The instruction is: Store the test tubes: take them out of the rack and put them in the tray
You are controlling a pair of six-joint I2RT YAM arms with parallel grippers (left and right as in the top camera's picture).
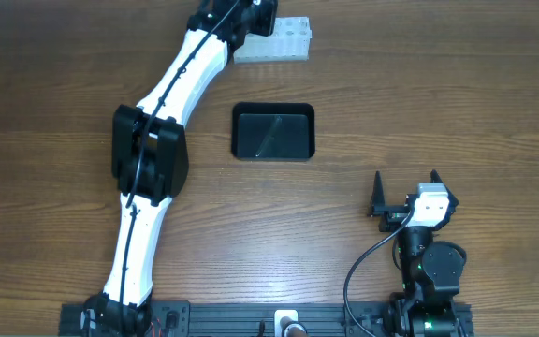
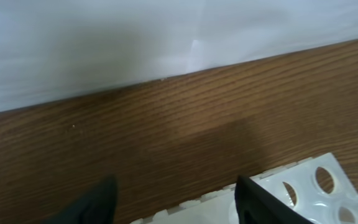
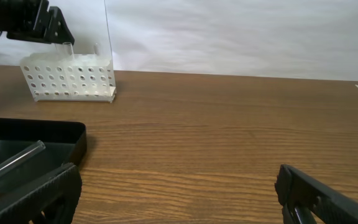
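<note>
**Right gripper** (image 1: 406, 176), one. It sits close to its own base at the right of the table (image 1: 475, 94), well apart from the tray. Its two black fingers are spread wide and grip nothing.

**Tray** (image 1: 273, 107), one. It is black, rectangular and shallow, and lies flat near the middle of the table, between the right gripper and the rack.

**Test tube** (image 1: 271, 134), one counted. It is clear and lies on a slant on the tray floor. The right wrist view shows one end of it near the tray's wall.

**Left arm** (image 1: 185, 75), one. It is white with black joints and stretches from the bottom left corner, past the tray's left side, to the far end of the table.

**Rack** (image 1: 286, 42), one. It is white and stands upright at the far edge of the table, beyond the tray, with round holes in its top and side. Any tubes standing in it are too small to count.

**Left gripper** (image 2: 176, 186), one. It hangs over the left end of the rack. Its two dark fingers are set apart, with bare wood and the rack's edge showing in the gap, and pinch nothing that can be seen.
</note>
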